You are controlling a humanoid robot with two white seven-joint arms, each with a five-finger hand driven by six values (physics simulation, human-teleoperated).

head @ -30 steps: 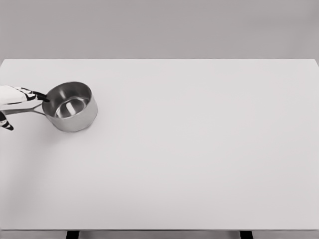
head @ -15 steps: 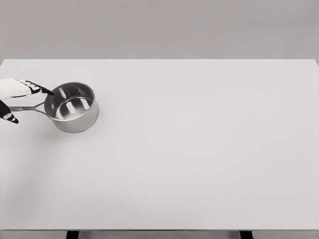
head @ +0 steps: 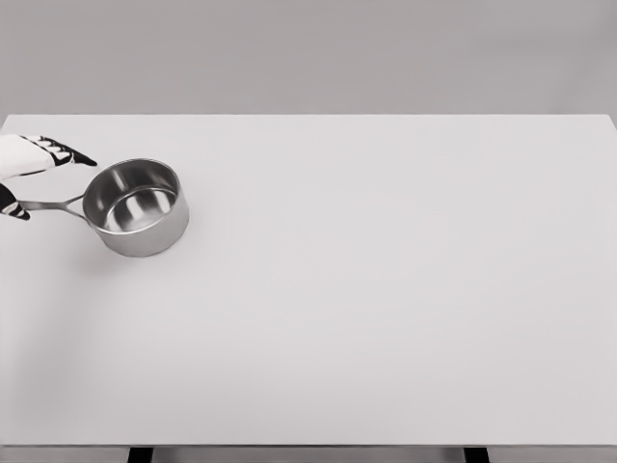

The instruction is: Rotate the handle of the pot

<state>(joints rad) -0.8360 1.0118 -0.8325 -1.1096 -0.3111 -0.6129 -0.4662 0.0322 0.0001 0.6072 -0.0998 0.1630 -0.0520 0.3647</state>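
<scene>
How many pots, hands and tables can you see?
Pots: 1, the pot
Hands: 1, the left hand
Tables: 1, the table
Total: 3

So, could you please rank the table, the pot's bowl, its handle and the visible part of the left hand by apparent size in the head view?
1. Table
2. Pot bowl
3. Left hand, partly cut off by the frame
4. Pot handle, thin and clearly smallest

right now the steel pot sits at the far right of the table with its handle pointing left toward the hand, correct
Not quite. The head view shows the steel pot at the far left of the table, not the right. Its handle does point left toward the left hand.
</scene>
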